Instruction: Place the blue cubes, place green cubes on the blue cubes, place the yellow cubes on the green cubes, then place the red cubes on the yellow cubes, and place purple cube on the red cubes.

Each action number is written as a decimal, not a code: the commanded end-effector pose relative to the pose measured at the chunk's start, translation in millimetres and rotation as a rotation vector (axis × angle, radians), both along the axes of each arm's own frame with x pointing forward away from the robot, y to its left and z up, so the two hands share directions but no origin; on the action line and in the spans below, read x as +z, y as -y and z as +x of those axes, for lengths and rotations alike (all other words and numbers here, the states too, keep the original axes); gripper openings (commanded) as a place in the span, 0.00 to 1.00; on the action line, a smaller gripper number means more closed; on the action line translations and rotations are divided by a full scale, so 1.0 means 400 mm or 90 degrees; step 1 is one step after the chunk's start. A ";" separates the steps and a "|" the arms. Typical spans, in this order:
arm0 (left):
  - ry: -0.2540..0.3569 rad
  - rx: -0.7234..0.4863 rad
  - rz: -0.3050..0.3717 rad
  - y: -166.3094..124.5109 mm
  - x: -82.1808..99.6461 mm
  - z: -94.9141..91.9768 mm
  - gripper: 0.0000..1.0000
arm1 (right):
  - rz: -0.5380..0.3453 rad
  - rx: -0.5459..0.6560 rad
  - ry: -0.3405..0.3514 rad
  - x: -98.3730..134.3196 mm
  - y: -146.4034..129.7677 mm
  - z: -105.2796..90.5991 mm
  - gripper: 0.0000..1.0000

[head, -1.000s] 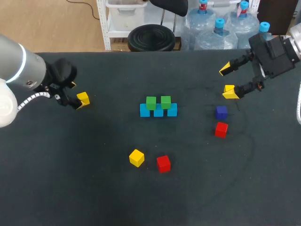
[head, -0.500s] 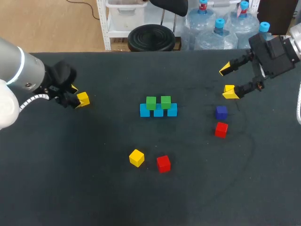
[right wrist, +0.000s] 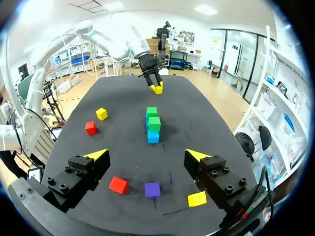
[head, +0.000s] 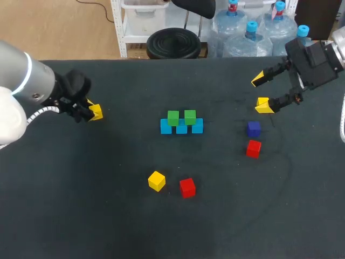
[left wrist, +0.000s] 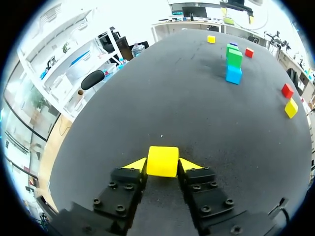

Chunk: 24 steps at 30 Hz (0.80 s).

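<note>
At the table's left my left gripper [head: 89,110] has both fingers pressed against the sides of a yellow cube [left wrist: 163,161] that rests on the black table [head: 108,216]. Three blue cubes [head: 181,127] form a row in the middle, with two green cubes [head: 181,116] on top. A second yellow cube [head: 156,181] and a red cube [head: 187,187] lie nearer the front. My right gripper [head: 261,93] hangs open at the far right above a third yellow cube [right wrist: 197,198]. A purple cube [head: 254,129] and another red cube [head: 253,148] lie just in front of it.
The table's back edge [head: 161,59] runs close behind both grippers. Some of the loose cubes lie close together on the cloth, with wide gaps between them and the middle stack.
My left gripper's fingers have drawn together onto the yellow cube at the left. The right arm and the other cubes have not moved.
</note>
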<state>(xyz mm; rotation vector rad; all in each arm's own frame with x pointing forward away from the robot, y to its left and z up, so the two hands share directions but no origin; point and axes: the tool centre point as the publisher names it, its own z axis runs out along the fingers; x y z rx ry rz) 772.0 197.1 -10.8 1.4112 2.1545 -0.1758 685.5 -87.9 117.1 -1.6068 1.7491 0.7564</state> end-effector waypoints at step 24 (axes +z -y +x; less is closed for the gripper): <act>-0.053 -0.076 -0.133 0.088 0.299 -0.182 0.00 | 0.001 0.000 0.001 -0.002 0.000 0.001 1.00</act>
